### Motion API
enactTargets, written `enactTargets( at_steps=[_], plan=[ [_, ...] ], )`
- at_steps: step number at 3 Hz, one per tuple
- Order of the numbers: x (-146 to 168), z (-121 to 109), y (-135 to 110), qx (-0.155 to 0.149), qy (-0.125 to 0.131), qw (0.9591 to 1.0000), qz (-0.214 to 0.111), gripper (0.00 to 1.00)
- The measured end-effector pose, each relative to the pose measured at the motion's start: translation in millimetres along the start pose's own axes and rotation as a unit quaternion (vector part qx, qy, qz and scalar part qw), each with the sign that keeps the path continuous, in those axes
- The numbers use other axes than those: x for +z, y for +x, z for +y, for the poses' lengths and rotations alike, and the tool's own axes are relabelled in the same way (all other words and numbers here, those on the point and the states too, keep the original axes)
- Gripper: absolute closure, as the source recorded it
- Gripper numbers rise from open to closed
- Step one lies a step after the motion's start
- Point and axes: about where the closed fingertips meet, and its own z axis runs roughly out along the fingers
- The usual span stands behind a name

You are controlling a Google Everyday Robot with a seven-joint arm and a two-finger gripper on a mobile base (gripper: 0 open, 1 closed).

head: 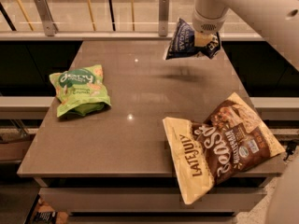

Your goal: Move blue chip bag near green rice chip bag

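I have the gripper (204, 37) above the desk's far right corner, its claw pinched shut on the small, crinkly navy-blue chip bag (184, 42), which hangs clear of the surface over its own shadow. The pickup looks done; the carry across and the set-down remain. The puffy, glossy light green rice chip bag (80, 94) lies at the left edge of the smooth grey-brown desk (140, 125), well apart. A large brown-and-cream bag (219, 148) overhangs the near right corner.

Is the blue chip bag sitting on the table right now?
No: the tool holds the blue chip bag in the air over the far right of the table, shadow beneath it.
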Motion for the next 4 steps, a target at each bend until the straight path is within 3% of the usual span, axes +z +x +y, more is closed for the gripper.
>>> enactTargets(
  at_steps=[2, 4],
  plan=[
    [-30, 31, -55, 0.040, 0.035, 0.9985, -0.011, 1.00],
    [-35, 44, -106, 0.056, 0.053, 0.9968, -0.022, 1.00]
  ],
)
